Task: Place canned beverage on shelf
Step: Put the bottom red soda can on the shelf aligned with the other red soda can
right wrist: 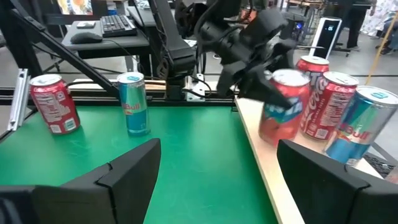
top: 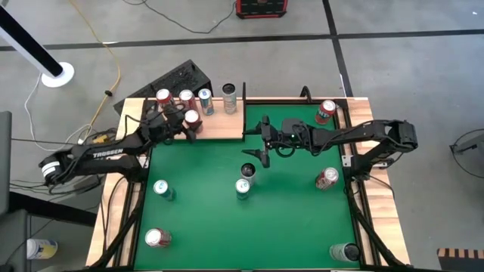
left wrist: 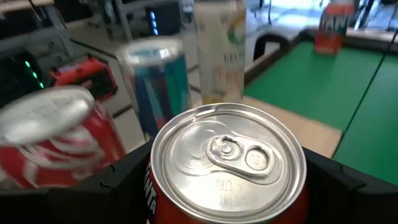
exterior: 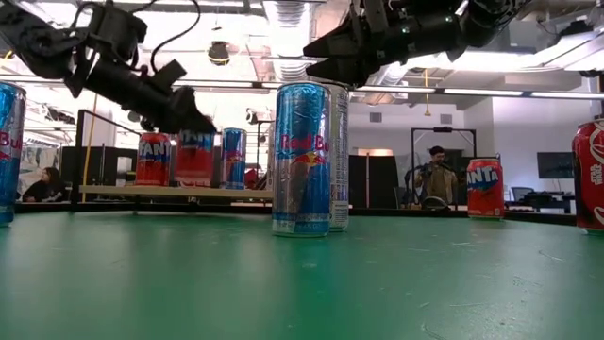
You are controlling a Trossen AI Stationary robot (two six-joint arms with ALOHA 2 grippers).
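The shelf (top: 219,128) is a pale wood board at the table's far left. Standing on it are a red can (top: 163,96), another red can (top: 186,97), a blue can (top: 205,100) and a pale can (top: 230,97). My left gripper (top: 186,122) is shut on the canned beverage (left wrist: 227,158), an orange-red can with a silver top, over the board's near part (right wrist: 267,180). My right gripper (top: 261,149) hangs open above the table's middle, with nothing between its fingers (right wrist: 124,174). My left gripper pinches the can's upper side wall (left wrist: 152,199) between its two fingers (left wrist: 118,186), one on each side. The fingers come nearly level from the table's left. The can (right wrist: 283,115) stands roughly upright with its top up. Whether its base touches the board, I cannot tell.
On the green tabletop stand two blue cans (top: 162,189) (top: 243,187), a dark can (top: 248,171) below my right gripper, and red cans (top: 326,111) (top: 327,178) (top: 157,238). A black rail (top: 243,113) borders the shelf's right edge. People sit beyond the table (exterior: 436,175).
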